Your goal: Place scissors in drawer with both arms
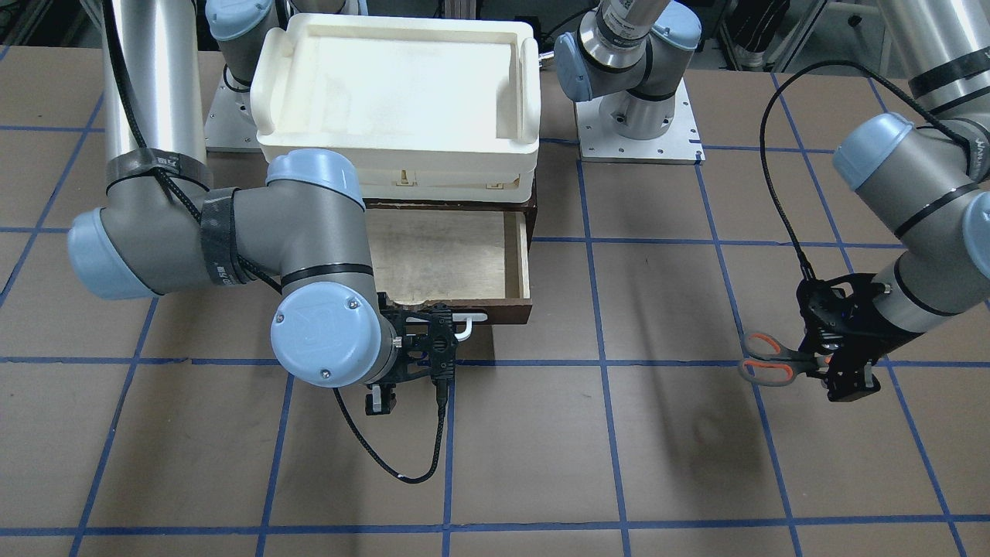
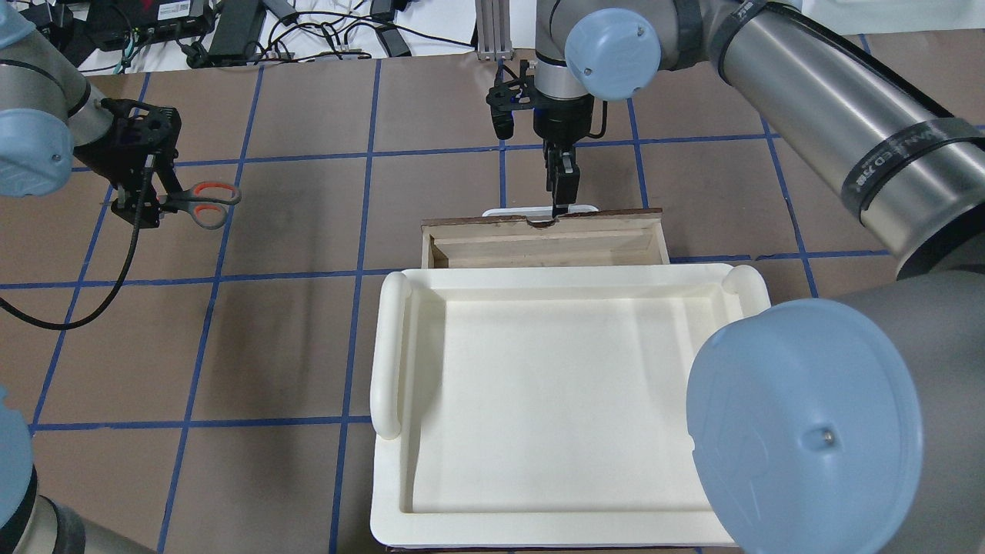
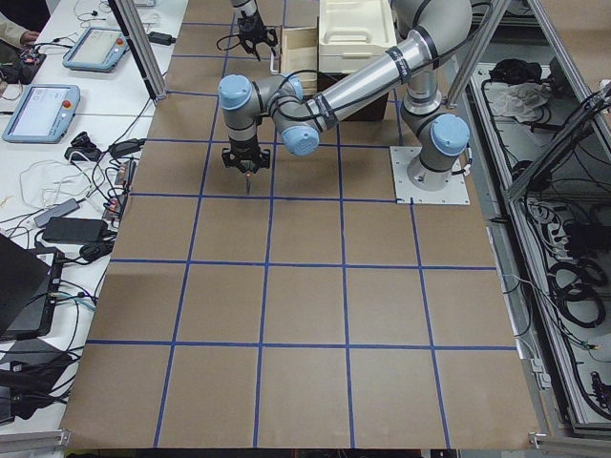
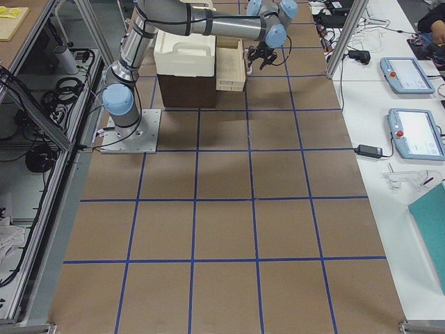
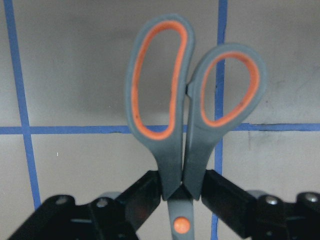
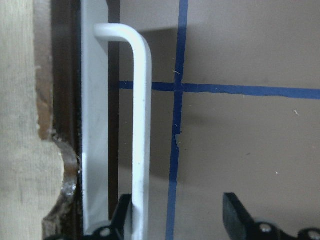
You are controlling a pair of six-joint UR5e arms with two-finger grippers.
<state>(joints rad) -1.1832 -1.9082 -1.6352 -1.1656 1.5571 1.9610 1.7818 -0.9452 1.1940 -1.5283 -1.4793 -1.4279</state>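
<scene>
The scissors (image 1: 773, 357), with grey handles and orange loops, hang above the table in my left gripper (image 1: 831, 362), which is shut on them near the orange pivot. The left wrist view shows the handles (image 5: 172, 160) pointing away from the fingers (image 5: 145, 195). In the overhead view the scissors (image 2: 202, 201) are far left of the drawer (image 2: 539, 242). The dark brown drawer (image 1: 514, 267) is pulled open and its pale inside shows nothing in it. My right gripper (image 2: 560, 209) is open at the white bar handle (image 6: 141, 125), with the bar between its jaws beside one finger (image 6: 124, 215).
A cream plastic tray (image 2: 392, 346) sits on top of the drawer's cabinet and covers the drawer's back part. A second cream piece (image 1: 464, 182) lies under it. Blue tape lines grid the brown table. The right arm's elbow (image 1: 309, 232) overhangs the drawer's side.
</scene>
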